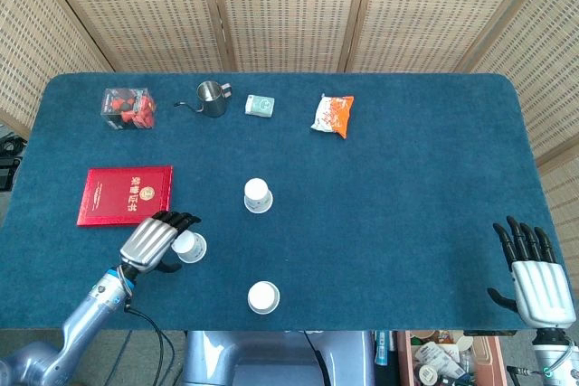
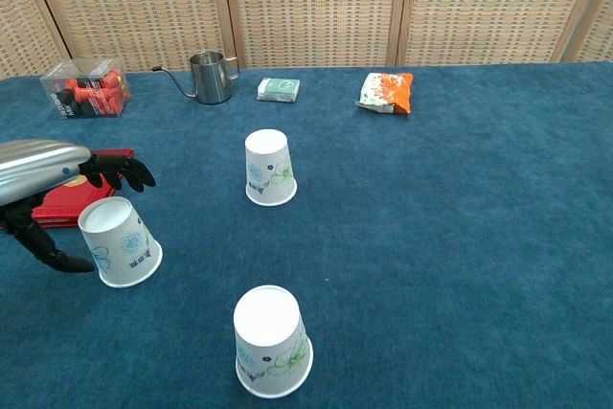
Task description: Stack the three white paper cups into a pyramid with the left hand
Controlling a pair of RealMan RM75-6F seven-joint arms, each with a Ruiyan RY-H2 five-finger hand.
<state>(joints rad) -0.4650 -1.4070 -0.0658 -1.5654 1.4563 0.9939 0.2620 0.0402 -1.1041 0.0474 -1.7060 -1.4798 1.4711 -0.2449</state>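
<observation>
Three white paper cups stand upside down on the blue table. The left cup (image 1: 191,247) (image 2: 119,241) is nearest my left hand. The far cup (image 1: 258,195) (image 2: 269,168) stands mid-table, and the near cup (image 1: 263,296) (image 2: 271,340) by the front edge. My left hand (image 1: 156,240) (image 2: 53,184) hovers open just left of and above the left cup, fingers reaching along its far side, thumb low beside it; I see no grip. At the front right corner my right hand (image 1: 534,270) is open, fingers spread, away from the cups.
A red booklet (image 1: 126,195) lies just behind my left hand. Along the far edge sit a clear box of red items (image 1: 128,108), a small steel pitcher (image 1: 212,98), a green packet (image 1: 261,106) and an orange-white snack bag (image 1: 333,115).
</observation>
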